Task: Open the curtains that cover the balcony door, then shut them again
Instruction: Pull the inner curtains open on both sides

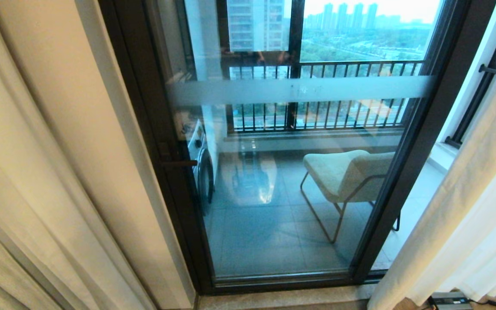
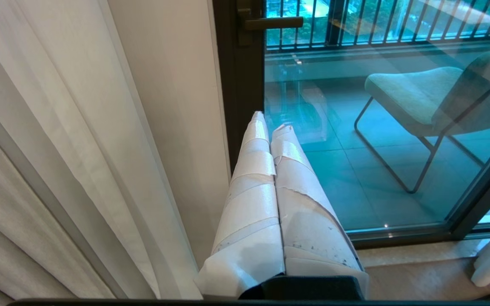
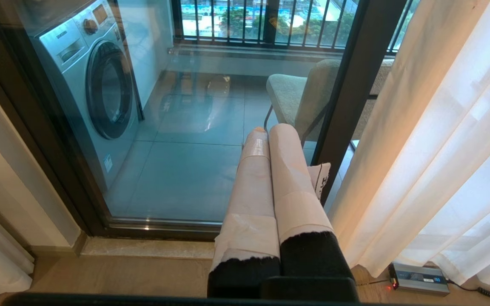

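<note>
Nearest your left wrist camera sat the left gripper [image 2: 269,123], its taped fingers pressed together on nothing, pointing toward the dark frame of the balcony door [image 1: 407,163]; the right gripper [image 3: 272,136] was likewise closed and empty, aimed at the glass with the frame post just beside it; neither arm showed in the head view. You had the curtains [image 1: 45,172] parted to both sides, so the door stood uncovered in the middle: cream folds hung at the left [image 2: 58,148], and at the right a cream edge with white sheers behind it [image 3: 432,140], both reaching the floor. You could expect the cream layer to be fairly heavy and soft, draping rather than holding shape; the sheers looked light, slippery and easy to snag. Your best hold, I judged, was the leading edge of a cream panel, with several pleats bunched between the fingers so the cloth would not slide out; you needed the fingers spread before that. A charger box [image 3: 419,278] and its cable lay on the floor by the right hem; you were wise to keep the fabric from dragging it
</note>
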`<state>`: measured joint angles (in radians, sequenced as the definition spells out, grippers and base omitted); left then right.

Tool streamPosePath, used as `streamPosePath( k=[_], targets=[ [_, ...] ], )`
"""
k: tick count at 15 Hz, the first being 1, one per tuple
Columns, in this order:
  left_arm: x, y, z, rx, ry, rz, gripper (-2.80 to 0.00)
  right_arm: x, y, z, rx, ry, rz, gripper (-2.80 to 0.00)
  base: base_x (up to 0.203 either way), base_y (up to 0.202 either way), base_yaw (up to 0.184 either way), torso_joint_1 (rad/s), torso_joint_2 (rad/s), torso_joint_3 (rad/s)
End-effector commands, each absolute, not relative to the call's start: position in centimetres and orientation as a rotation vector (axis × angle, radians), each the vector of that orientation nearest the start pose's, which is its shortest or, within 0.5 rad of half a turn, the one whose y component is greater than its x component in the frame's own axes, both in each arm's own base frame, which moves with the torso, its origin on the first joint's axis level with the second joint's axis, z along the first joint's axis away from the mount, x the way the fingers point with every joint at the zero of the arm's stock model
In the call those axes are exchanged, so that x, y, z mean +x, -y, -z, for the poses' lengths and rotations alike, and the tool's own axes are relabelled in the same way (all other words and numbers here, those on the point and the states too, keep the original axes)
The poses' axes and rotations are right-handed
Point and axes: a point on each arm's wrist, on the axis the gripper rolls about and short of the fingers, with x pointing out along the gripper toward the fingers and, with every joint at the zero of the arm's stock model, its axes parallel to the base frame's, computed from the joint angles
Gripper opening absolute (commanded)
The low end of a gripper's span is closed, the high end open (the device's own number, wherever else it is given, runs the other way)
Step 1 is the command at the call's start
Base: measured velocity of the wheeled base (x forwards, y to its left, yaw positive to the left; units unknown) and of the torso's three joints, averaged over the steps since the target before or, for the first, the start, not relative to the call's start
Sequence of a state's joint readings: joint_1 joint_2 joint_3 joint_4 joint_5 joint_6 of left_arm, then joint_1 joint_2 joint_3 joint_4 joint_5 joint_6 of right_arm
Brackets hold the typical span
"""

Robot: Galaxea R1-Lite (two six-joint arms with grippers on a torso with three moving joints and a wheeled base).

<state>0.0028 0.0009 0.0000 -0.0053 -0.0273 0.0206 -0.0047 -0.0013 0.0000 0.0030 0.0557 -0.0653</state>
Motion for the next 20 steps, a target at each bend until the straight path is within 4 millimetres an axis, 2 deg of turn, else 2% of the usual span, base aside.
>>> streamPosePath(
  k=[1, 11, 20],
  targets=[
    [-2.28, 0.07, -7.61, 0.022, 0.006, 0.024, -2.80, -2.28, -0.14, -7.52, -0.066, -0.001, -0.052, -2.80, 0.000, 0.000, 0.000, 0.000, 0.00, 0.000],
    [-2.28, 0.07, -7.61, 0.020, 0.006, 0.024, -2.80, -2.28, -0.14, -7.52, -0.066, -0.001, -0.052, -2.80, 0.000, -0.009, 0.000, 0.000, 0.00, 0.000],
    [-2.28, 0.07, -7.61, 0.020, 0.006, 0.023, -2.80, -2.28, -0.14, -7.52, -0.066, -0.001, -0.052, -2.80, 0.000, -0.182, 0.001, 0.003, 0.00, 0.002]
  ],
)
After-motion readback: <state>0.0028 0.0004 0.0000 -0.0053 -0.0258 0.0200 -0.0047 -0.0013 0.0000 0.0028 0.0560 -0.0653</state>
